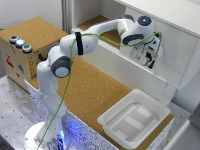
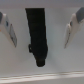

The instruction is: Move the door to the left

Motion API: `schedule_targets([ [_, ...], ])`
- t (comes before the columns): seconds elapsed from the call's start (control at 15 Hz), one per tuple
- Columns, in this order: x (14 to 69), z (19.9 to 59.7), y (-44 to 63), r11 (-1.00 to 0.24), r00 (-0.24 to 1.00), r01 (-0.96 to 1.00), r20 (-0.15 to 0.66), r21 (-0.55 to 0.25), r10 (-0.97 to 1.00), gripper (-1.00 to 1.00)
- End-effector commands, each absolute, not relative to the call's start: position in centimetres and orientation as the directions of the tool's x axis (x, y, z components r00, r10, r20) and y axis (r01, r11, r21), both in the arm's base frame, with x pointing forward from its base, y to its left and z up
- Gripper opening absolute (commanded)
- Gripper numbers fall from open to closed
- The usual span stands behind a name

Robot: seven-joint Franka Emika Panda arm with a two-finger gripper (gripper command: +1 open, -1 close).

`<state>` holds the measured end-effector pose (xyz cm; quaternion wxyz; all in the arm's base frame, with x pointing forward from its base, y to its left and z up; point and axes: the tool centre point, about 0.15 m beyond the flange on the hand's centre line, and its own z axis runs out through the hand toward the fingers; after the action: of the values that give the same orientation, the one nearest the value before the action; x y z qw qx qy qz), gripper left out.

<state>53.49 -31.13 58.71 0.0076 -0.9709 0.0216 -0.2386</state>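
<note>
nearest me in the exterior view, a shallow white tray (image 1: 134, 120) sits on the cork-topped bench (image 1: 85, 85), w/ the arm's base at the near left and a box w/ coloured buttons (image 1: 19, 42) further back on the left. i'm running the panda from afar; its links reach up and across to the far right, where the gripper (image 1: 148, 57) is up against the white cabinet door (image 1: 172, 62).

wrist view tells the story: the fingers (image 2: 10, 31) are spread wide, one each side of the door's black bar handle (image 2: 38, 36), which lies dead centre btwn them w/ clear white panel showing on both flanks. nothing is pinched yet. the handle's long axis runs along the gap, so the jaws straddle it squarely, no visible twist.

my read: approach is done and the grasp or hook step is next. the move turns on that centring, since the handle is straight ahead of the tool, and once it's held the door should be drawn toward the exterior view's left. whether the pads have reached handle depth, i can't tell.
</note>
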Motion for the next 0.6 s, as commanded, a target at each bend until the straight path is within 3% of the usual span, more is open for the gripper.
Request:
schedule_targets([
  [0.0,56.47,60.00,-32.42,-0.995,0.911,-0.037,0.406,-0.088,-0.070,-1.00],
  [0.53,57.23,59.48,-33.03,-0.994,0.900,-0.101,0.422,-0.050,-0.113,-1.00],
])
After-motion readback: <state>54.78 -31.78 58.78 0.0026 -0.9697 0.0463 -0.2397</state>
